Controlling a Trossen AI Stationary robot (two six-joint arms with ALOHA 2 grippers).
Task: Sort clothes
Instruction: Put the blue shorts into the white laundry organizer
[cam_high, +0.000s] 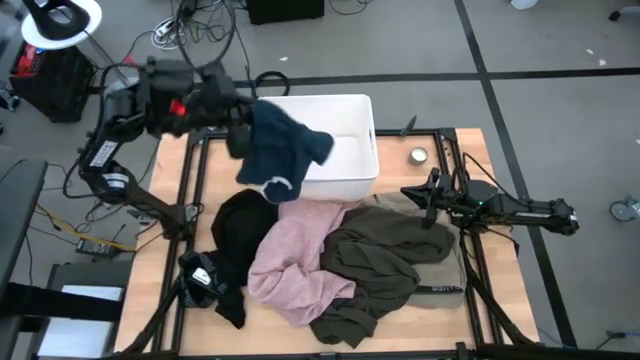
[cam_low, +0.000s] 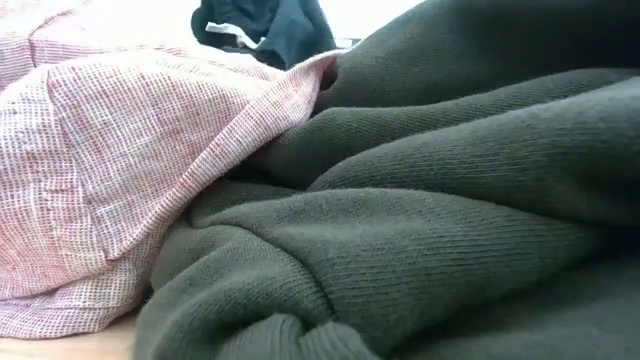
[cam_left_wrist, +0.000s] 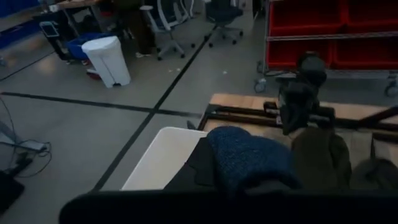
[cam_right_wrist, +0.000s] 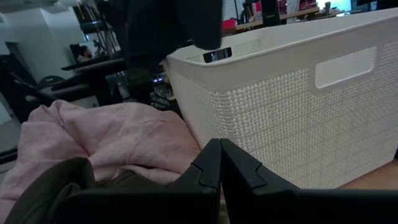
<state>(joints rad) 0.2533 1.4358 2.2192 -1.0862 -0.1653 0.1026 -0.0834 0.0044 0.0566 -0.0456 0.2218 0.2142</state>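
My left gripper (cam_high: 243, 128) is raised over the table's far left, shut on a dark teal-blue garment (cam_high: 283, 148) that hangs from it at the left wall of the white bin (cam_high: 350, 150). A black garment (cam_high: 238, 235), a pale pink one (cam_high: 300, 255) and an olive-brown one (cam_high: 385, 255) lie heaped on the table in front of the bin, overlapping each other. My right gripper (cam_right_wrist: 221, 163) rests shut and level at the table's right, pointing at the bin, with nothing in it. My left gripper holds the teal-blue garment by a bunched upper part (cam_high: 254, 120); the cloth and the gripper's own body hide the fingers. It reaches in about level from the table's left. The garment hangs slack below, its lower end (cam_high: 272, 186) by the bin's near left corner.
A small round tin (cam_high: 418, 155) stands on the table right of the bin. A grey cloth edge (cam_high: 450, 278) shows under the olive garment. Black frame rails (cam_high: 195, 180) run along the table's sides. Beyond the table are floor cables, chairs and red shelves.
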